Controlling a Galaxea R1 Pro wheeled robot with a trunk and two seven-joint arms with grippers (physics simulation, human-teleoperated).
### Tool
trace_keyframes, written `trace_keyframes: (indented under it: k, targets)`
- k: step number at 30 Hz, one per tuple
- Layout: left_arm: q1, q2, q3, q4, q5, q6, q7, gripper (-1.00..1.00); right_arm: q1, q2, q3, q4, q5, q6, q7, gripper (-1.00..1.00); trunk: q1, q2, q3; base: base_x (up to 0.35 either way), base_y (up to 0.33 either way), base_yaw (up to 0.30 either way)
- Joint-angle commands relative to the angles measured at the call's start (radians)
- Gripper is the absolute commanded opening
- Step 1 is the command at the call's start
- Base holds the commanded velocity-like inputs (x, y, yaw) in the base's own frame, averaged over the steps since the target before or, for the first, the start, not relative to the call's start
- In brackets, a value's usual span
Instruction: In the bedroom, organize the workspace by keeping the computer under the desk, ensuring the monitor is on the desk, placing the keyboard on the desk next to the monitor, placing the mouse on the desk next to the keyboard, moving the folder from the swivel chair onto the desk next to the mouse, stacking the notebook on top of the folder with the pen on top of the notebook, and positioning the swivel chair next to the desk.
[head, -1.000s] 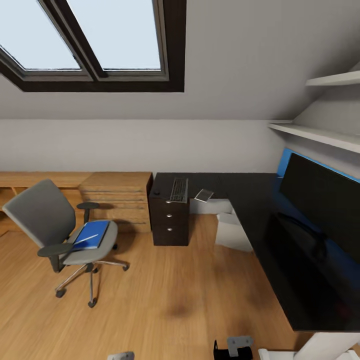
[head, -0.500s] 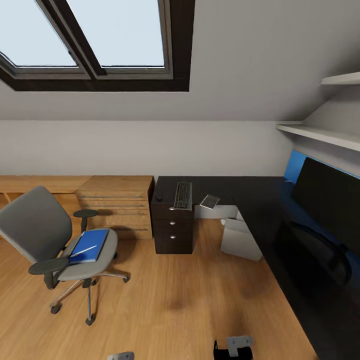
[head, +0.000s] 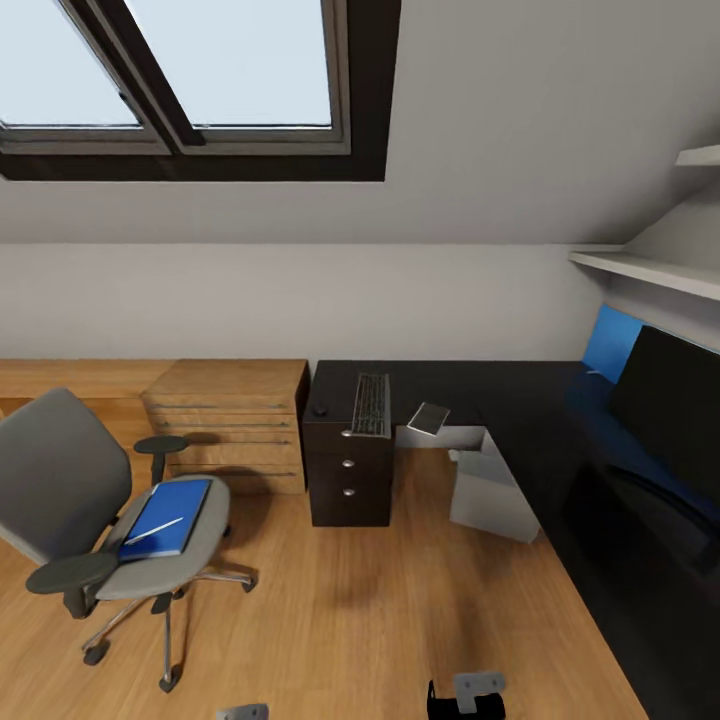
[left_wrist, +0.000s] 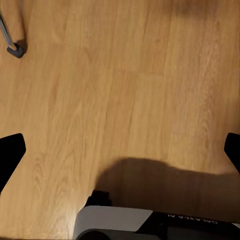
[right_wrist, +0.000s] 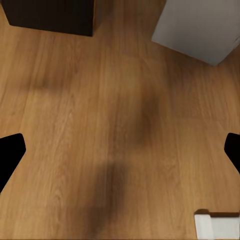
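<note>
Swivel chair (head: 95, 500) at 8 o'clock carrying blue folder (head: 165, 518) with pen (head: 153, 531) on top, keyboard (head: 371, 403) on desk (head: 520, 420), both grippers spread wide over bare floor (left_wrist: 130, 90), empty.

folder (head: 164, 519) + pen (head: 153, 530): on swivel chair (head: 95, 500) | keyboard (head: 371, 403), probably notebook (head: 429, 418): on desk (head: 520, 420)

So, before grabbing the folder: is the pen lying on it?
Touching. Head view shows the pen lying flat across the folder on the chair seat.
</note>
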Motion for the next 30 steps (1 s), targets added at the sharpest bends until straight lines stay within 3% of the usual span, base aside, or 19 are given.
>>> trace_keyframes:
  k: [1,8,15,28,29,30]
  targets:
    - [-0.002,0.001,-0.008,-0.004,0.006,-0.007,0.006,1.0,-0.001,0.0,-0.008,0.002,0.01,-0.004,-0.005,1.0,0.001,-0.002,-0.002,0.321,0.002,0.0]
    - [-0.002,0.001,-0.008,-0.004,0.006,-0.007,0.006,1.0,-0.001,0.0,-0.009,0.002,0.01,-0.002,-0.002,1.0,0.001,-0.002,-0.002,0.321,0.0,0.0]
    - [-0.002,-0.001,-0.008,-0.004,0.006,-0.006,0.006,1.0,0.0,-0.008,-0.01,0.001,0.01,-0.005,0.069,1.0,0.001,-0.002,-0.002,0.322,0.0,0.0]
    - [-0.002,0.0,-0.002,-0.001,-0.002,-0.012,0.003,1.0,0.0,-0.005,-0.007,-0.002,0.008,-0.036,0.079,1.0,0.001,-0.002,-0.002,0.322,0.0,0.0]
    - [-0.002,0.0,0.0,0.0,-0.003,-0.013,0.003,1.0,0.0,-0.004,-0.007,-0.005,0.008,-0.04,0.078,1.0,0.001,-0.002,-0.002,0.324,0.0,0.0]
    - [-0.001,0.001,0.006,0.001,-0.005,-0.016,0.003,1.0,-0.001,-0.001,-0.009,-0.07,0.004,-0.05,0.077,1.0,0.001,-0.002,-0.002,0.325,0.0,0.0]
